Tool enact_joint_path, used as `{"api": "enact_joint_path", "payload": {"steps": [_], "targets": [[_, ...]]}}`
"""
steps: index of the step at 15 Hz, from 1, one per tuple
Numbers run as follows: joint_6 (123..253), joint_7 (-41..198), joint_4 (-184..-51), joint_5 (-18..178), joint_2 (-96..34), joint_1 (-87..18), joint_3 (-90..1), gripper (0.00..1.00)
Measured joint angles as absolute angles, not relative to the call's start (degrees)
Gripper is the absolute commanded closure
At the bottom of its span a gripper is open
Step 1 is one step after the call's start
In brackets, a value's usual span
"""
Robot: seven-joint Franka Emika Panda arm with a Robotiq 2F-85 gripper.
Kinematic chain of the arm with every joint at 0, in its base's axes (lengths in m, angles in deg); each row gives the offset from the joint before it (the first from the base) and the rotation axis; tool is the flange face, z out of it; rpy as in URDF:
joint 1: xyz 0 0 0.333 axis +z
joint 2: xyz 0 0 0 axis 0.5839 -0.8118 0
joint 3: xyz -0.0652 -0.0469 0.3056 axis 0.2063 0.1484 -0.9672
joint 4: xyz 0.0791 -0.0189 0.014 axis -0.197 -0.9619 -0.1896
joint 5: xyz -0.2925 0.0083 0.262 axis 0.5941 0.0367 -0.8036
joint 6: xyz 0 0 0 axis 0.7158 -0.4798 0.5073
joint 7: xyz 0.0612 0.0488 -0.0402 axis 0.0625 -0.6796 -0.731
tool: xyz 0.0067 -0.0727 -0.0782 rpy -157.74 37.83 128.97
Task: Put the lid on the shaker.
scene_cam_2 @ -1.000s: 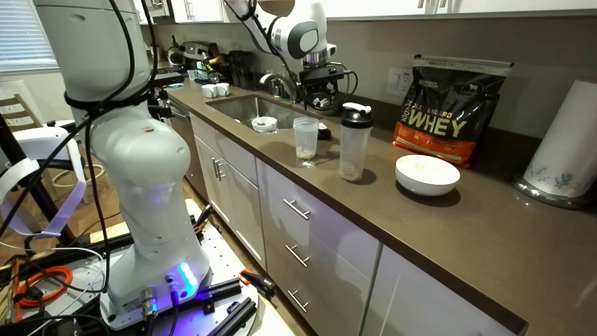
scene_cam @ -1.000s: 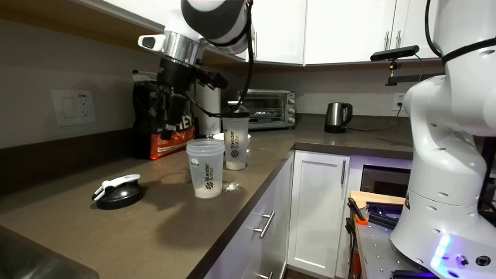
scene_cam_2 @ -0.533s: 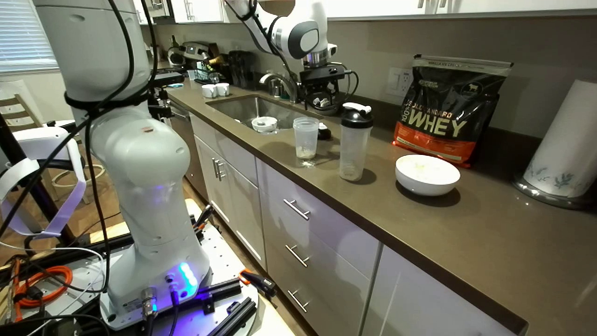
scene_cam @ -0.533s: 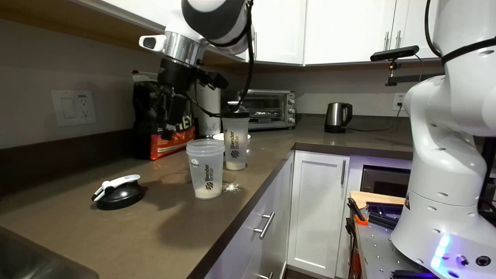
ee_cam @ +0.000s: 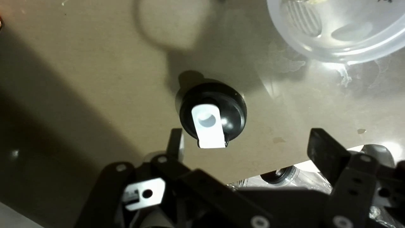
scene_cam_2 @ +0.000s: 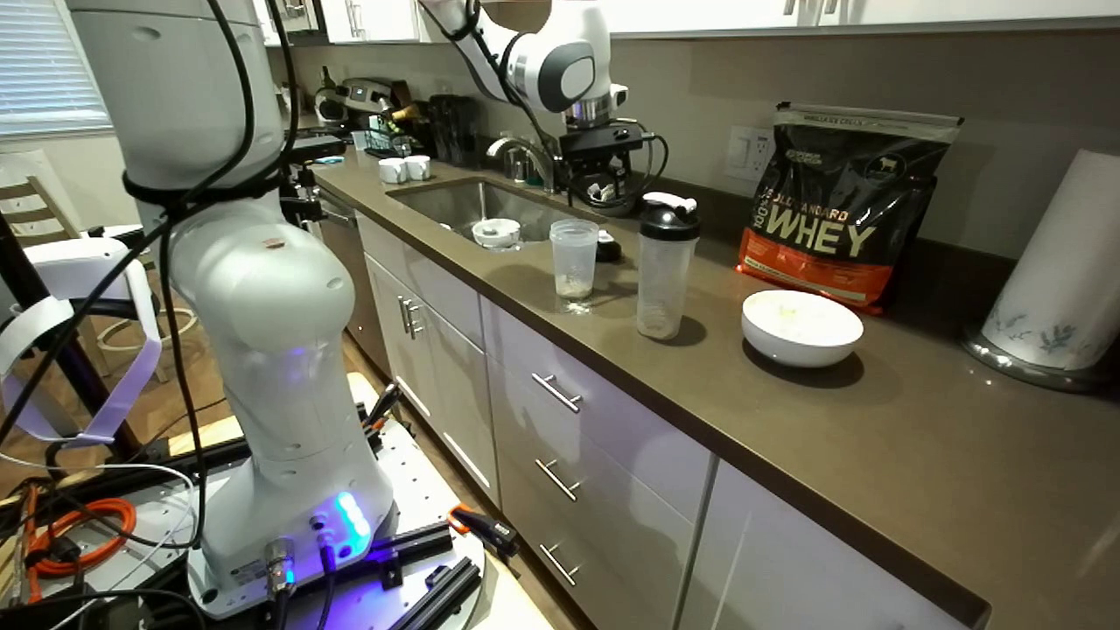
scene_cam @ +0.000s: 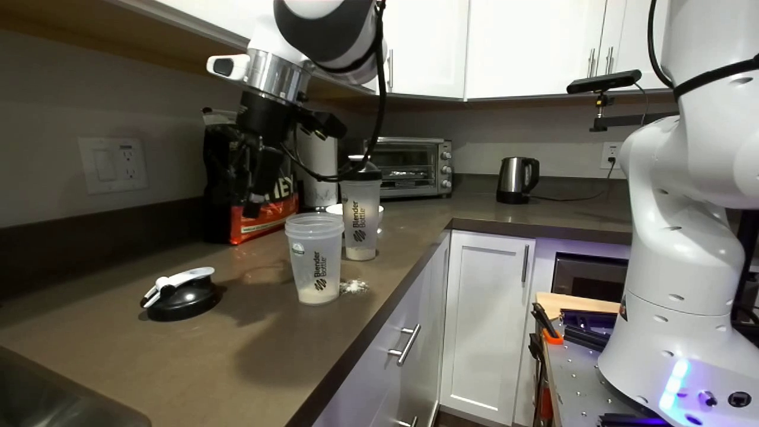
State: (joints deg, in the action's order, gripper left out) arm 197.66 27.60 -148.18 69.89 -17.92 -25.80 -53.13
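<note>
In the wrist view we see the black two-fingered gripper [ee_cam: 246, 139] with its jaws spread wide, hanging above a smooth brown countertop [scene_cam: 195, 367]. On that surface we find the round, flattish black plastic lid [scene_cam: 182, 298], topped with white plastic, lying base down and apart from both the gripper and the cup. The shaker, a wide translucent whitish plastic cup with black lettering [scene_cam: 317, 261], stands upright and uncovered, and we can make out pale powder at its bottom. Just beside its base, we notice a small patch of spilled white powder [scene_cam: 354, 286]. In an exterior view we see a clear plastic bottle with a black top [scene_cam_2: 662, 280] standing between the shaker and a round white ceramic-looking bowl [scene_cam_2: 802, 337]. Behind that bowl stands a large black-and-orange bag marked WHEY [scene_cam_2: 844, 197].
</note>
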Motion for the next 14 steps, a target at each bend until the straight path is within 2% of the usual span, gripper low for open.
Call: {"api": "enact_joint_path", "payload": {"steps": [14], "targets": [[204.8,27.3,-141.6,75.2,-29.7,-26.0,-57.3,0.00]]}}
